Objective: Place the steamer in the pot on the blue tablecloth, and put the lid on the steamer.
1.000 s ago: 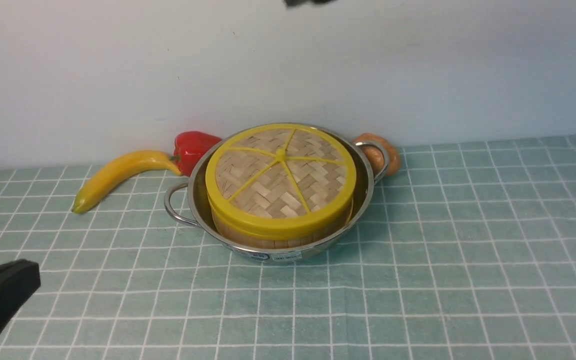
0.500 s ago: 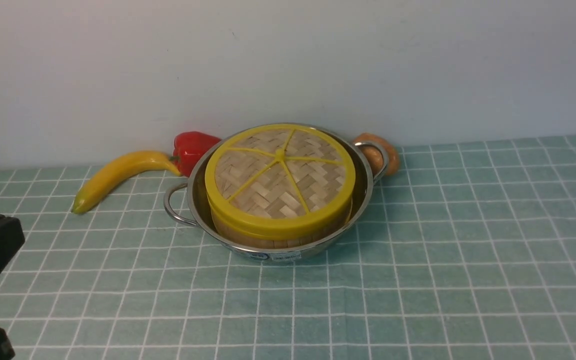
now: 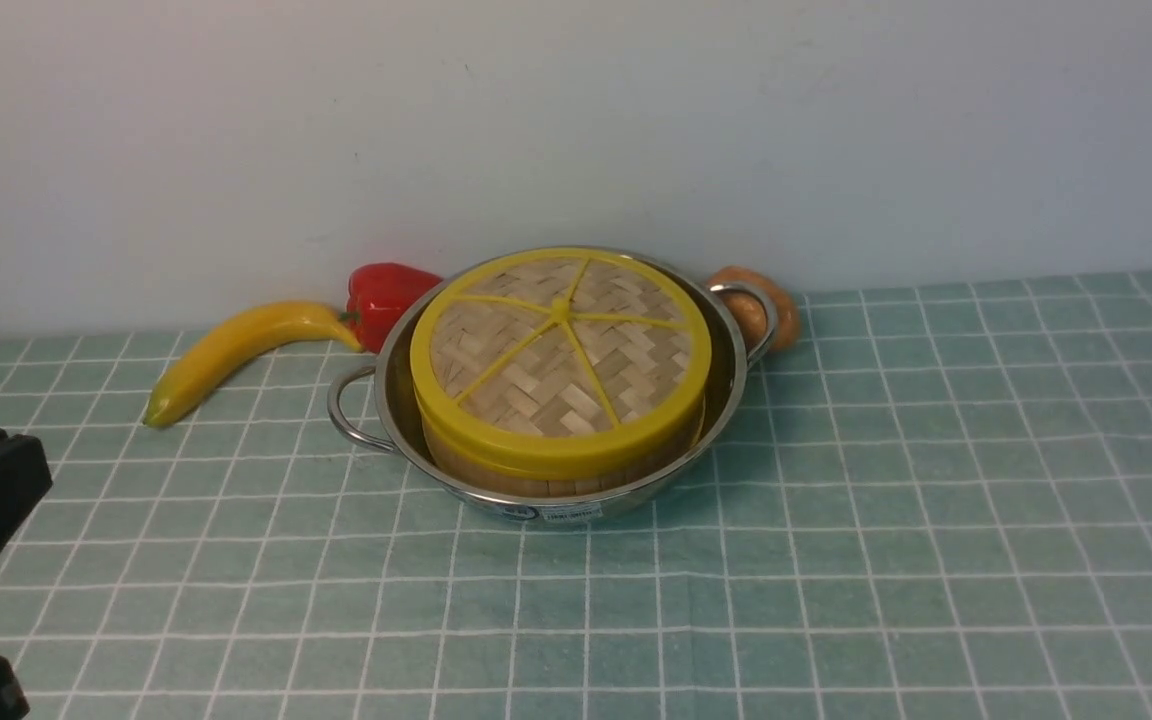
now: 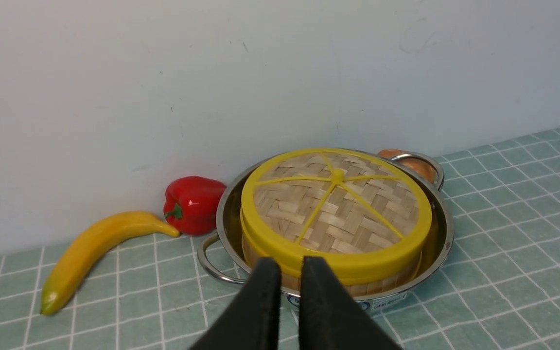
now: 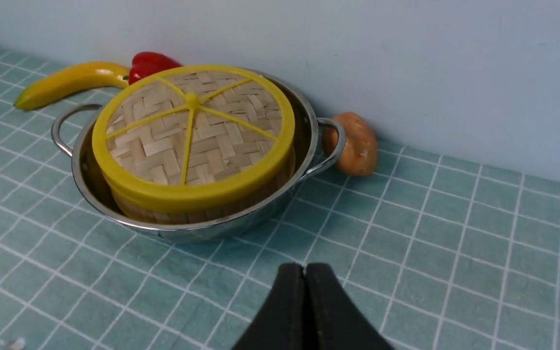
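Bamboo steamer basket with yellow rims [image 3: 546, 482] sits inside the wide, shallow stainless-steel pot [image 3: 728, 372], which has 2 loop handles and a small label on its near side. Only a band of the basket's pale slatted wall shows, because the flat woven bamboo lid [image 3: 561, 355] covers it, level and centred, with a yellow rim, 5 yellow spokes and a small yellow knob. The contents of the basket are hidden.

The pot rests on the pale teal-blue tablecloth with thin white grid lines [image 3: 836, 560], close to a plain off-white wall [image 3: 576, 120]. A yellow banana [image 3: 236, 350] and a red bell pepper [image 3: 386, 295] lie to the pot's left along the wall. A brown, potato-like lump [image 3: 776, 312] sits just behind the right handle.

The left gripper [image 4: 286, 265] is nearly clenched, with a thin slit between its black fingers, grasping nothing. The right gripper [image 5: 304, 272] is clenched tight, fingers touching, also empty. Both are apart from the pot.
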`<state>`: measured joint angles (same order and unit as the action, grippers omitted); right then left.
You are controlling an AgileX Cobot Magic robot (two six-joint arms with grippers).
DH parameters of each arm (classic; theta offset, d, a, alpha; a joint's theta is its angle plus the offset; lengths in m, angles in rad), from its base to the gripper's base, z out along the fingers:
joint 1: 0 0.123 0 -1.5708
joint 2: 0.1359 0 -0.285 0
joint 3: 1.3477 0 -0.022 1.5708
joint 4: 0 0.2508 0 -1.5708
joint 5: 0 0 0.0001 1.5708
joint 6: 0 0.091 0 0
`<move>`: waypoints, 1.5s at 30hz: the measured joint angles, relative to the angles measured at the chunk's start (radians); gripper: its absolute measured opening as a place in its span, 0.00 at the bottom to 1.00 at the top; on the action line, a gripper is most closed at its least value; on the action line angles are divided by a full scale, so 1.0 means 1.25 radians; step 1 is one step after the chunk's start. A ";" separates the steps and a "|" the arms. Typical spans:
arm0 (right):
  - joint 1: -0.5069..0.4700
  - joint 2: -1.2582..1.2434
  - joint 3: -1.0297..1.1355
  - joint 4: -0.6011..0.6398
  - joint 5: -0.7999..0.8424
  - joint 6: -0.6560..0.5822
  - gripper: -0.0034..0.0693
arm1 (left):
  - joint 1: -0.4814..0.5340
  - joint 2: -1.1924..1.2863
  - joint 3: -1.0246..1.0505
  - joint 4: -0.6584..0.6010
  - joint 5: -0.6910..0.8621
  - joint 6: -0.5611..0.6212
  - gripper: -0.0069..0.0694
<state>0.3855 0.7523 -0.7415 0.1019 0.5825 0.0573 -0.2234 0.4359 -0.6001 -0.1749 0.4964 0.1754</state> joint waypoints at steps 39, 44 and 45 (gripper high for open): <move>-0.277 -0.585 0.535 0.040 -0.281 -0.030 0.13 | 0.000 0.000 0.000 0.003 0.000 0.000 0.25; -0.279 -0.597 0.583 0.018 -0.281 -0.031 0.16 | 0.000 0.000 0.000 0.003 0.000 0.000 0.27; -0.279 -0.597 0.585 0.018 -0.281 -0.031 0.17 | 0.000 0.000 0.000 0.003 0.000 0.000 0.27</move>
<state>0.0367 0.0055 -0.0098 0.1243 0.2318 0.0184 -0.2234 0.4359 -0.6001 -0.1716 0.4964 0.1755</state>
